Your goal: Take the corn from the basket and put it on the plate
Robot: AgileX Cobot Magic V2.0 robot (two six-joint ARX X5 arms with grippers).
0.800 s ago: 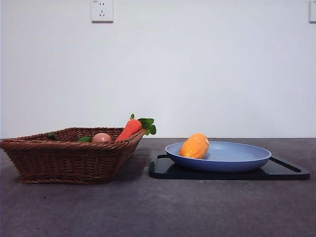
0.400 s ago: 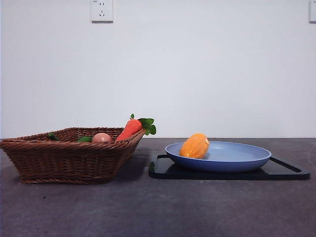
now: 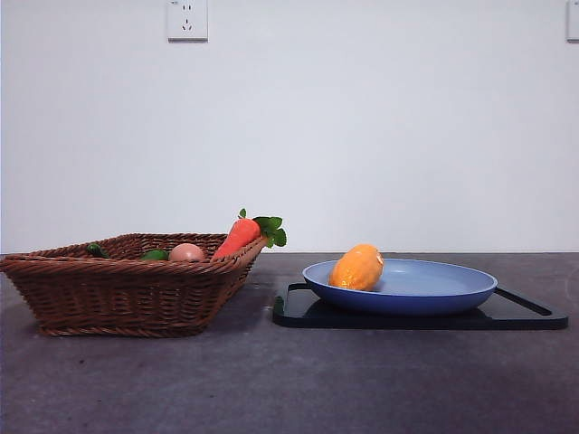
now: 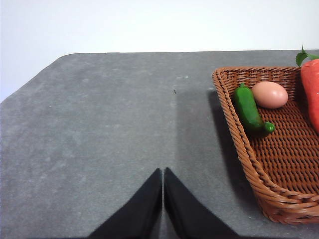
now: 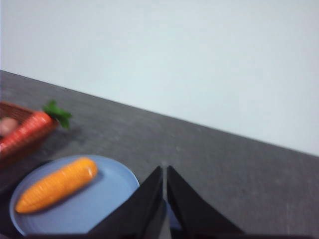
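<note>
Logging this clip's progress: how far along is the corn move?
Looks finished: the corn lies on the plate, outside the basket. Nothing is in hand; the left gripper and right gripper are shut and empty. Nothing visible remains.

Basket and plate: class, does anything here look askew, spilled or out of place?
Only the carrot: it leans on the basket rim, its leaves poking over the edge. The corn lies in the plate, which sits level on the black tray. Nothing spilled.
</note>
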